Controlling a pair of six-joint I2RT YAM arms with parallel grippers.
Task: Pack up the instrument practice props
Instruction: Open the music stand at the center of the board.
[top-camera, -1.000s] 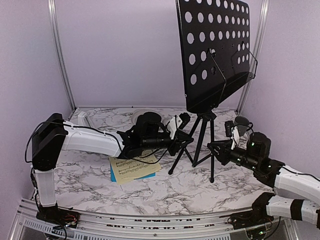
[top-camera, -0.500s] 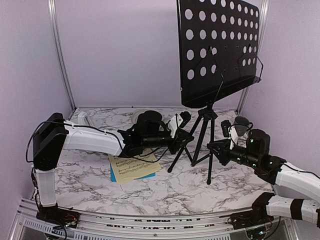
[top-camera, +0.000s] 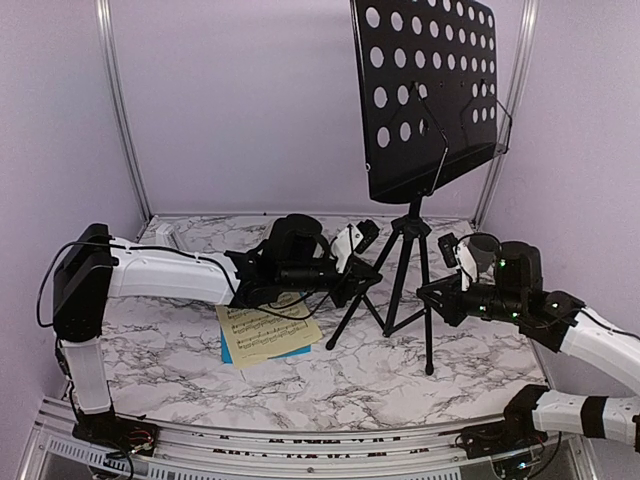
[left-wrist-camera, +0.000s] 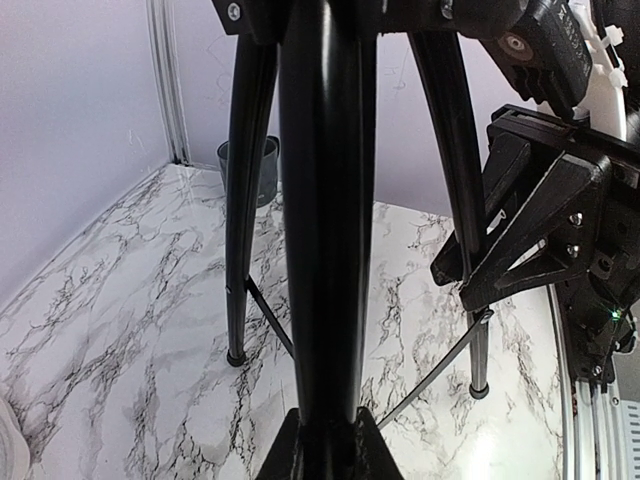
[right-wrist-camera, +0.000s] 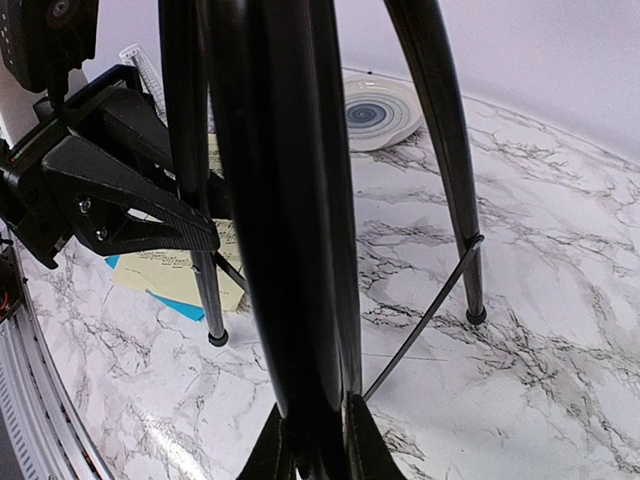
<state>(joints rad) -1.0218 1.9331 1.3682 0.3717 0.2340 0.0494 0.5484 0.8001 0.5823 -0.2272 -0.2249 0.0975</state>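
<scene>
The black hole-punched music stand (top-camera: 430, 90) stands upright on its tripod legs (top-camera: 405, 285) at mid-table. My left gripper (top-camera: 362, 277) is shut on the leg nearest it (left-wrist-camera: 325, 250), which fills the left wrist view. From the other side, my right gripper (top-camera: 432, 296) is shut on another leg (right-wrist-camera: 290, 220). The remaining feet rest on the marble. Yellow sheet music (top-camera: 268, 330) lies on a blue page (top-camera: 232, 352) under the left arm. A small white metronome (top-camera: 168, 238) sits at the back left corner.
A dark mug (top-camera: 483, 245) stands just behind the right wrist, also in the left wrist view (left-wrist-camera: 250, 170). A white plate with a blue swirl (right-wrist-camera: 380, 110) lies at the back behind the left arm. Purple walls and metal posts close in the back and sides.
My right gripper has closed on its tripod leg. The stand has rocked and shifted a little, its feet spreading wider in view. The left arm has drawn back slightly leftward.
</scene>
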